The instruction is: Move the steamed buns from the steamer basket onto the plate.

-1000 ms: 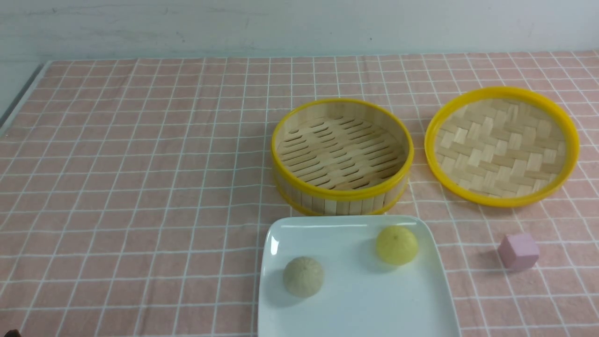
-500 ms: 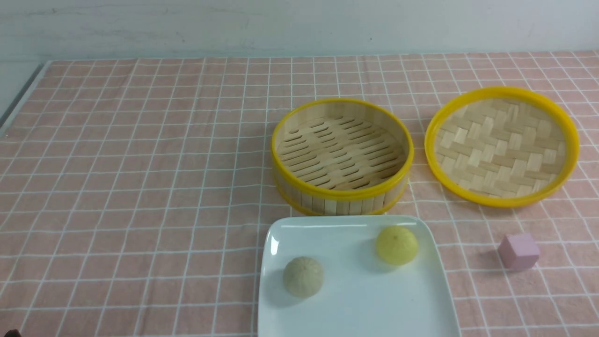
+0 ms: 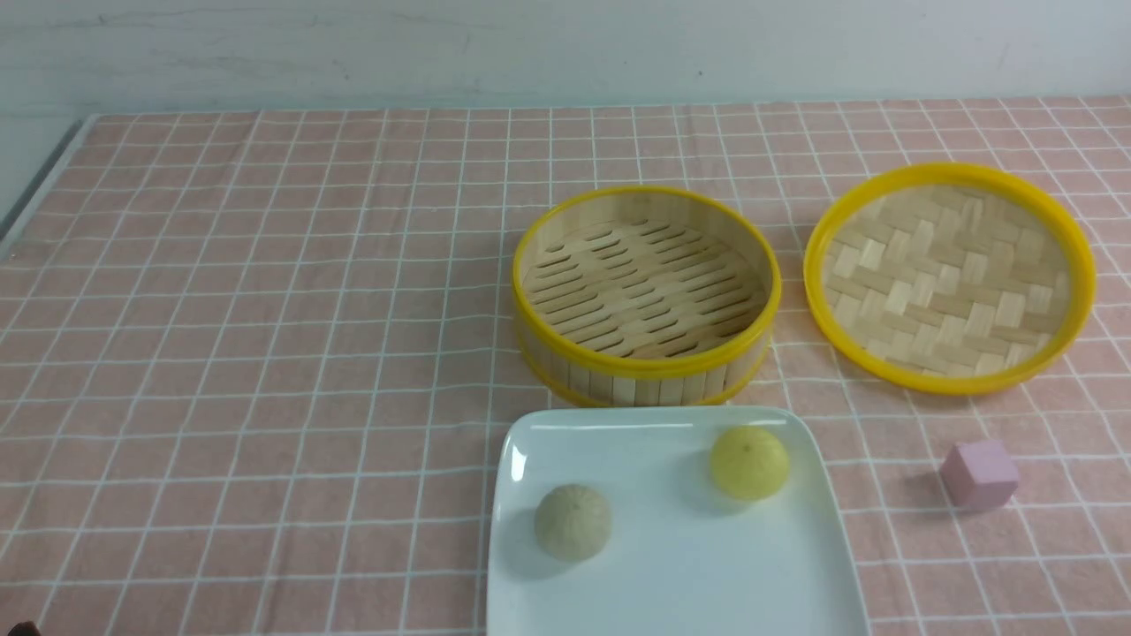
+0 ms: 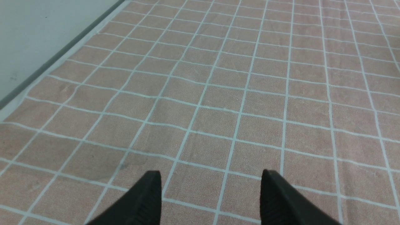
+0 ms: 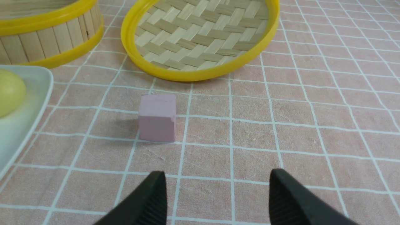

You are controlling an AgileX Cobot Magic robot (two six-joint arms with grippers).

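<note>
Checked cloth (image 3: 265, 309): two buns (image 3: 573, 521) (image 3: 749, 462), one plate (image 3: 671, 574)

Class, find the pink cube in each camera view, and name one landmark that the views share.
Front view: pink cube right of the plate, nearer the camera than the woven lid.
Left wrist view: not in it; only checked cloth shows.
Right wrist view: pink cube between the right tool and the woven lid.
Shared landmark: the woven lid, just beyond the cube.

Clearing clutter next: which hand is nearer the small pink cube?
Right. The right hand, open, faces the small pink cube just ahead of it. The left hand hangs over bare pink checked cloth, with the cube nowhere in its view.
</note>
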